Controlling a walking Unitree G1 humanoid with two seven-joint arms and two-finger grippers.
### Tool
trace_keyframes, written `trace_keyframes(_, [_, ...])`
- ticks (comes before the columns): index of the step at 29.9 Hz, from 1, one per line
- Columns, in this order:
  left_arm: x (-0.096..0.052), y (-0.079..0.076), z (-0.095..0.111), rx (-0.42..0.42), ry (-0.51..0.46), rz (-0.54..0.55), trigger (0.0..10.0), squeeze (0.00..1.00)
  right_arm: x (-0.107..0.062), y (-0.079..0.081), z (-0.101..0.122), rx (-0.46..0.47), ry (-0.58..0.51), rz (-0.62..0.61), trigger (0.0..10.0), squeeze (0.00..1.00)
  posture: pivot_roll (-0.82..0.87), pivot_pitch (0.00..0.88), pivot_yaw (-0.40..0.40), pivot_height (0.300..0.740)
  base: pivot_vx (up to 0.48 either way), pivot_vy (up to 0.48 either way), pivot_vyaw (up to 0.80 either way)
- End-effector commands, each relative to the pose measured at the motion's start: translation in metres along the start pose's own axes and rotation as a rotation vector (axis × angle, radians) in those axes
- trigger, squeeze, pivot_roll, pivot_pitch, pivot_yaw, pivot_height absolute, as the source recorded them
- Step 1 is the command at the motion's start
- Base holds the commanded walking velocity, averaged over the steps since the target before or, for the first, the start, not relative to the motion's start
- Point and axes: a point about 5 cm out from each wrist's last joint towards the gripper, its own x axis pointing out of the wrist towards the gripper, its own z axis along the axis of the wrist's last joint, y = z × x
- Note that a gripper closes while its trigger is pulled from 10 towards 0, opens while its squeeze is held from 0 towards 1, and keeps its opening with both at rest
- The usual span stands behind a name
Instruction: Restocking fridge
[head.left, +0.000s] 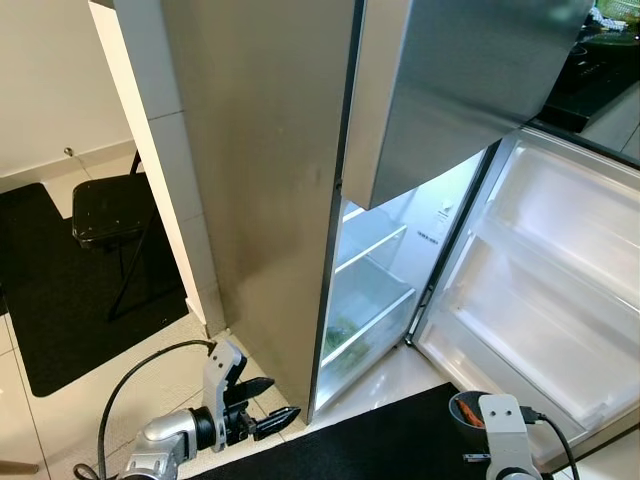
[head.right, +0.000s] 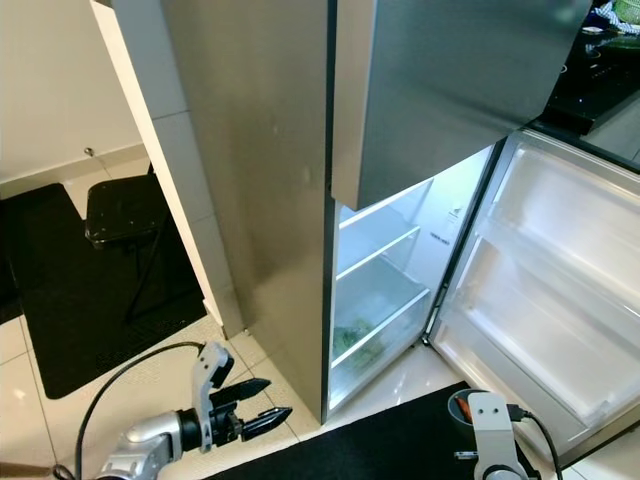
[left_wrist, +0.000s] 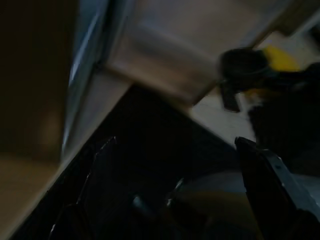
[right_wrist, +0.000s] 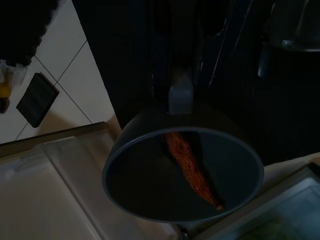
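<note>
While I'm looking down from the head camera, the fridge (head.left: 270, 190) stands straight ahead with its lower door (head.left: 560, 290) swung wide open to my right and the upper door (head.left: 460, 90) closed above it. Inside the lit compartment I see glass shelves (head.left: 375, 250) and some greens in the bottom drawer (head.left: 345, 335); door racks look bare white.

Right gripper (right_wrist: 180, 97) is low at the bottom right, just in front of the open door, fingers closed on the handle of a dark pan (right_wrist: 182, 172). One long orange-brown piece of food (right_wrist: 192, 170) lies in the pan (can't tell what it is, carrot-like). From the head view the pan (head.left: 466, 408) sits over the edge of the black mat (head.left: 380, 440), close to the door's lower corner.

Left gripper (head.left: 268, 405) is low on the left, over pale floor tiles (head.left: 60, 420) near the fridge's front corner, fingers slightly apart, holding nothing. Left wrist view is dark and blurred; only the finger outlines read.

Further left: a white wall pillar (head.left: 165, 160), a black chair (head.left: 110, 215) on a dark rug (head.left: 60, 290). Dark worktop (head.left: 600, 70) at the top right behind the doors.
</note>
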Motion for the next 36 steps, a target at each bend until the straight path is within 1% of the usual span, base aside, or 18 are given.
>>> trace_keyframes(1, [0.000, -0.003, -0.019, -0.044, 0.065, 0.067, 10.0, 0.00, -0.002, 0.004, -0.005, -0.010, 0.014, 0.021, 10.0, 0.00, 0.06, 0.016, -0.016, 0.740, 0.000, 0.000, 0.00])
trace_keyframes(3, [-0.005, -0.003, -0.034, -0.086, 0.109, 0.147, 10.0, 0.00, -0.002, 0.007, -0.006, -0.010, 0.015, 0.038, 10.0, 0.00, 0.06, 0.010, -0.018, 0.740, 0.000, 0.000, 0.00])
trace_keyframes(4, [-0.005, -0.003, -0.034, -0.086, 0.109, 0.147, 10.0, 0.00, -0.002, 0.007, -0.006, -0.010, 0.015, 0.038, 10.0, 0.00, 0.06, 0.010, -0.018, 0.740, 0.000, 0.000, 0.00])
trace_keyframes(6, [-0.012, -0.004, -0.053, -0.151, 0.168, 0.247, 10.0, 0.00, -0.003, 0.014, -0.006, -0.016, 0.013, 0.078, 10.0, 0.00, 0.06, 0.005, -0.022, 0.740, 0.000, 0.000, 0.00])
trace_keyframes(7, [-0.016, -0.006, -0.062, -0.180, 0.196, 0.276, 10.0, 0.00, -0.003, 0.016, -0.006, -0.020, 0.011, 0.092, 10.0, 0.00, 0.06, 0.006, -0.022, 0.740, 0.000, 0.000, 0.00])
trace_keyframes(8, [-0.018, -0.008, -0.069, -0.202, 0.215, 0.297, 10.0, 0.00, -0.003, 0.018, -0.006, -0.022, 0.010, 0.102, 10.0, 0.00, 0.06, 0.006, -0.022, 0.740, 0.000, 0.000, 0.00])
trace_keyframes(9, [-0.018, -0.008, -0.069, -0.202, 0.215, 0.297, 10.0, 0.00, -0.003, 0.018, -0.006, -0.022, 0.010, 0.102, 10.0, 0.00, 0.06, 0.006, -0.022, 0.740, 0.000, 0.000, 0.00])
trace_keyframes(10, [-0.023, -0.011, -0.079, -0.261, 0.229, 0.329, 10.0, 0.00, -0.003, 0.020, -0.005, -0.024, 0.007, 0.109, 10.0, 0.00, 0.06, 0.003, -0.023, 0.740, 0.000, -0.356, 0.00])
trace_keyframes(11, [-0.023, -0.011, -0.079, -0.261, 0.229, 0.329, 10.0, 0.00, -0.003, 0.020, -0.005, -0.024, 0.007, 0.109, 10.0, 0.00, 0.06, 0.003, -0.023, 0.740, 0.000, -0.356, 0.00])
trace_keyframes(13, [-0.027, -0.014, -0.089, -0.310, 0.245, 0.359, 10.0, 0.00, -0.002, 0.021, -0.003, -0.028, 0.001, 0.115, 10.0, 0.00, 0.06, 0.005, -0.023, 0.740, 0.000, -0.401, 0.00])
trace_keyframes(14, [-0.028, -0.015, -0.092, -0.318, 0.256, 0.375, 10.0, 0.00, -0.002, 0.022, -0.003, -0.031, -0.001, 0.117, 10.0, 0.00, 0.06, 0.005, -0.023, 0.740, 0.000, -0.450, 0.00])
trace_keyframes(15, [-0.028, -0.015, -0.092, -0.318, 0.256, 0.375, 10.0, 0.00, -0.002, 0.022, -0.003, -0.031, -0.001, 0.117, 10.0, 0.00, 0.06, 0.005, -0.023, 0.740, 0.000, -0.450, 0.00])
trace_keyframes(17, [-0.031, -0.018, -0.098, -0.358, 0.264, 0.406, 10.0, 0.00, -0.002, 0.023, -0.002, -0.039, -0.005, 0.125, 10.0, 0.00, 0.06, 0.008, -0.022, 0.740, 0.000, -0.450, 0.00])
trace_keyframes(21, [-0.032, -0.018, -0.101, -0.394, 0.259, 0.435, 10.0, 0.00, -0.002, 0.024, -0.002, -0.041, -0.006, 0.130, 10.0, 0.00, 0.06, 0.007, -0.023, 0.740, 0.000, -0.450, 0.00])
trace_keyframes(22, [-0.034, -0.018, -0.104, -0.419, 0.260, 0.461, 10.0, 0.00, -0.002, 0.026, -0.002, -0.049, -0.004, 0.140, 10.0, 0.00, 0.06, 0.008, -0.023, 0.740, 0.000, -0.450, 0.00])
trace_keyframes(28, [-0.035, -0.018, -0.105, -0.445, 0.256, 0.484, 10.0, 0.00, -0.003, 0.026, -0.002, -0.057, -0.004, 0.147, 10.0, 0.00, 0.06, 0.008, -0.022, 0.740, 0.000, -0.450, 0.00])
trace_keyframes(33, [-0.035, -0.017, -0.104, -0.443, 0.258, 0.493, 10.0, 0.00, -0.003, 0.027, -0.001, -0.058, -0.011, 0.172, 10.0, 0.00, 0.06, 0.009, -0.021, 0.740, 0.000, -0.449, 0.00])
trace_keyframes(36, [-0.036, -0.016, -0.104, -0.441, 0.255, 0.506, 10.0, 0.00, -0.002, 0.028, 0.000, -0.071, -0.018, 0.190, 10.0, 0.00, 0.06, 0.008, -0.023, 0.740, 0.000, -0.446, 0.80])
